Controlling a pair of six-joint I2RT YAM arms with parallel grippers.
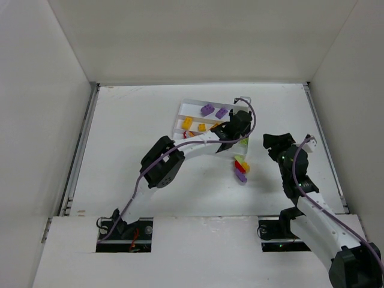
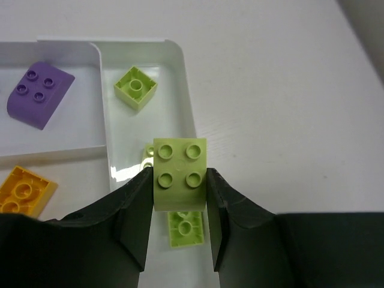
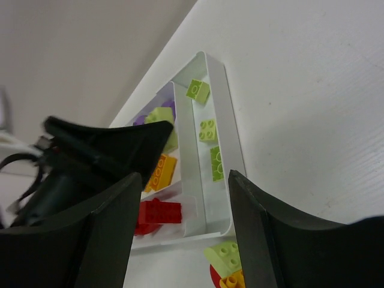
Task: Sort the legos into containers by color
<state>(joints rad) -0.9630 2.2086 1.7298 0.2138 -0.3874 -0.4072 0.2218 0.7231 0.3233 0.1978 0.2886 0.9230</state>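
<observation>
Pinching a lime green four-stud brick (image 2: 180,165) by two opposite sides, the left gripper (image 2: 179,180) is clamped tight on it, its fingers (image 2: 135,216) pressed flat against the plastic. The brick hangs studs-up over the crosswise end slot of the white tray (image 2: 187,114). In that slot I count three more lime bricks (image 3: 207,129), lying apart along its length. Of the long slots, one holds two purple bricks (image 1: 207,110) and the next three yellow-orange bricks (image 1: 187,123). The last has red pieces (image 3: 157,213), but the arm hides too much of them for a count. The right gripper (image 3: 185,180) stands off to the right of the tray, its jaws parted, with nothing between them and nothing touched. On the table (image 1: 120,150), just outside the tray's near corner, sits a small loose heap (image 1: 241,168). It has one lime, one red, one yellow-orange and one purple piece, all touching.
</observation>
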